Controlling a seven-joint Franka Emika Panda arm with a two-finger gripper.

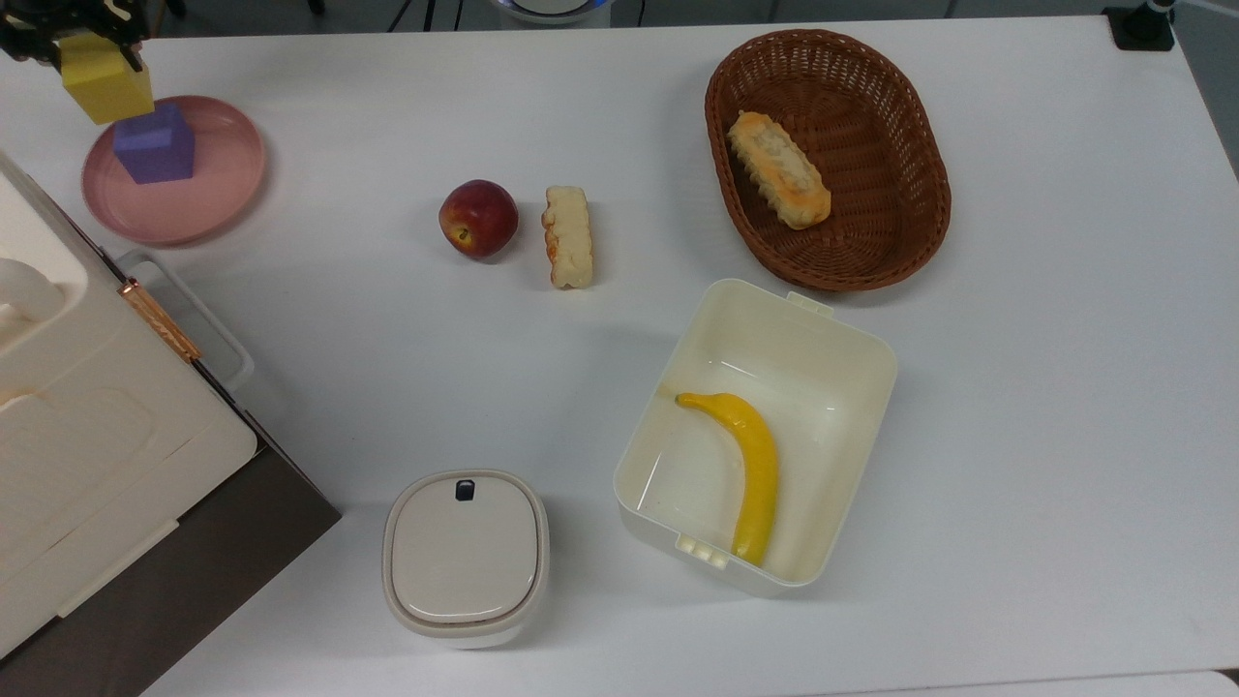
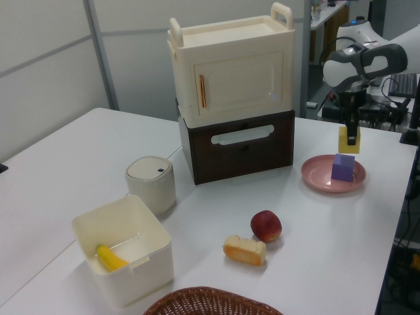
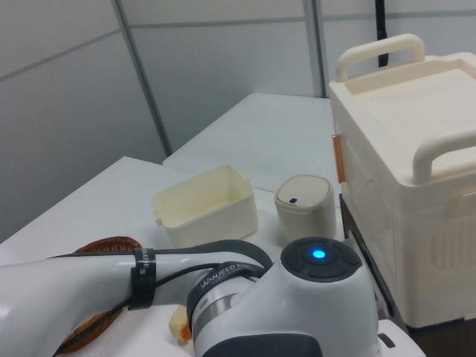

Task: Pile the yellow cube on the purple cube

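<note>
1. We see a white table (image 1: 1016,436) from above, with a second camera looking along it from one side.
2. At the top view's upper left corner, the gripper (image 1: 73,34) is opening around the yellow cube (image 1: 105,87), which is still between dark fingers.
3. In the left view the gripper (image 2: 351,133) hangs from the white arm (image 2: 364,62), and the yellow cube (image 2: 348,141) sits in the air, higher than the purple cube (image 2: 342,167) and not touching it.
4. The purple cube (image 1: 155,145) stands upright on a pink plate (image 1: 227,184); in the top view the yellow cube overlaps its upper left corner.
5. Toward the top view's centre lie a red apple (image 1: 478,219) and, just beside it on the top view's right, a pale piece of bread (image 1: 568,237).
6. A brown wicker basket (image 1: 900,223) at the top view's upper right holds another bread roll (image 1: 779,169).
7. Below the basket, an open cream box (image 1: 852,358) holds a yellow banana (image 1: 750,465).
8. A small round-cornered lidded container (image 1: 465,557) stands to the top view's left of that box.
9. A cream cabinet (image 2: 230,65) with handles rests on a dark brown drawer unit (image 2: 239,147), at the top view's lower left.
10. In the right view, the arm's white body with a lit blue spot (image 3: 318,255) fills the foreground.
</note>
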